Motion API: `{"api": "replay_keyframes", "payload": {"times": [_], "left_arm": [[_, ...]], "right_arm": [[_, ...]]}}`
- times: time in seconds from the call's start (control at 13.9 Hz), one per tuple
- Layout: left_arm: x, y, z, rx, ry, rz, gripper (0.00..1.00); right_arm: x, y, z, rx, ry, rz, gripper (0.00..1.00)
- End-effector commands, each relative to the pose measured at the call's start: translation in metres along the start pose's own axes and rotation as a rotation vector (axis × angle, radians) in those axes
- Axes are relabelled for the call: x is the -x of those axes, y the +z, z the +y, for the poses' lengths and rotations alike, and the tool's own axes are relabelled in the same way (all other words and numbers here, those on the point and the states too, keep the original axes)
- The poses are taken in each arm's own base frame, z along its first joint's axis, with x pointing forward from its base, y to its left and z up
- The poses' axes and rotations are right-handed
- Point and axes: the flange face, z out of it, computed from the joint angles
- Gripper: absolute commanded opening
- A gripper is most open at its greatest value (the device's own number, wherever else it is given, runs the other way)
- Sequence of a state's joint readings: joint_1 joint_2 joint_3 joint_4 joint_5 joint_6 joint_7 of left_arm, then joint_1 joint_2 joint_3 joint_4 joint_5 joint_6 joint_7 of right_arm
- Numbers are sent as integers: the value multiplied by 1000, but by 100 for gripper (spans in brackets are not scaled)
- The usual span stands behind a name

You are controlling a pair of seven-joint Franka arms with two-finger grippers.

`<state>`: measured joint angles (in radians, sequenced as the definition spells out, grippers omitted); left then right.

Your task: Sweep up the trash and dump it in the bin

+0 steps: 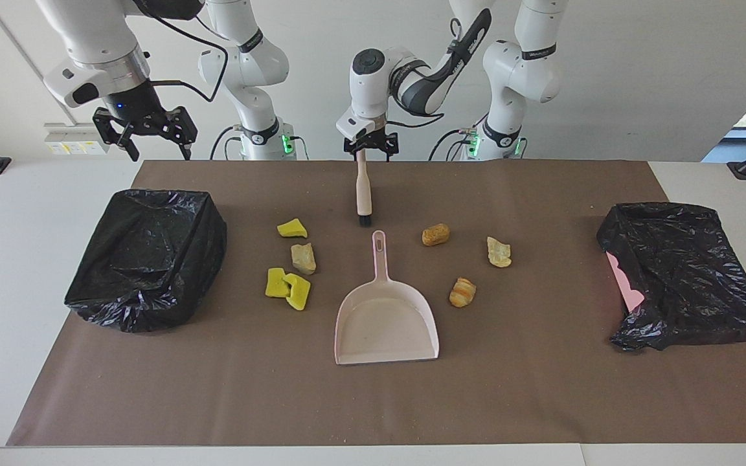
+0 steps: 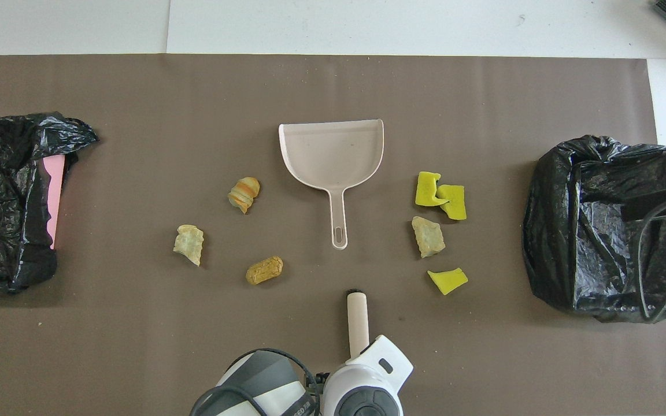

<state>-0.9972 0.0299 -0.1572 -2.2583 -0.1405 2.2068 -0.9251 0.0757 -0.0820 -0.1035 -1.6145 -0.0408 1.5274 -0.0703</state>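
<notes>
My left gripper (image 1: 367, 153) is open over the beige-handled brush (image 1: 364, 188). The brush lies on the brown mat, just nearer to the robots than the pale pink dustpan (image 1: 386, 320). The brush also shows in the overhead view (image 2: 357, 320). Three yellow sponge pieces (image 1: 292, 228) (image 1: 276, 283) (image 1: 298, 291) and a tan lump (image 1: 303, 258) lie beside the dustpan toward the right arm's end. An orange-brown lump (image 1: 436, 234), a beige lump (image 1: 498, 252) and a striped lump (image 1: 462, 292) lie toward the left arm's end. My right gripper (image 1: 160, 154) is open, raised over the bin (image 1: 146, 259).
A second black-bagged bin (image 1: 684, 272), with pink showing at its side, stands at the left arm's end of the mat (image 1: 541, 388). The dustpan's handle (image 2: 339, 219) points toward the robots.
</notes>
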Motion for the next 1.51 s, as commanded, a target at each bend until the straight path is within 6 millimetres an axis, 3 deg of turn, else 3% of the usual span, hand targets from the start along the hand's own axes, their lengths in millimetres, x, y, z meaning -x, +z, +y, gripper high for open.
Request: {"api": "replay_keyframes", "payload": {"times": [0.0, 0.43, 0.58, 0.87, 1.23, 1.37, 1.44], "left_arm": [[6, 16, 10, 14, -9, 0, 100], [3, 6, 6, 2, -11, -12, 100], [1, -4, 5, -7, -8, -20, 87], [0, -5, 5, -6, -4, -20, 60], [0, -5, 5, -4, -1, -18, 56], [0, -5, 5, -4, 6, -18, 43], [0, -5, 5, -4, 9, -18, 18]], "right_arm": [[2, -2, 2, -19, -9, 13, 100], [2, -2, 2, -19, -9, 13, 100], [2, -2, 2, -19, -9, 11, 100], [2, -2, 2, -19, -9, 11, 100], [2, -2, 2, -19, -9, 13, 100], [2, -2, 2, -19, -9, 13, 100], [2, -2, 2, -19, -9, 13, 100]]}}
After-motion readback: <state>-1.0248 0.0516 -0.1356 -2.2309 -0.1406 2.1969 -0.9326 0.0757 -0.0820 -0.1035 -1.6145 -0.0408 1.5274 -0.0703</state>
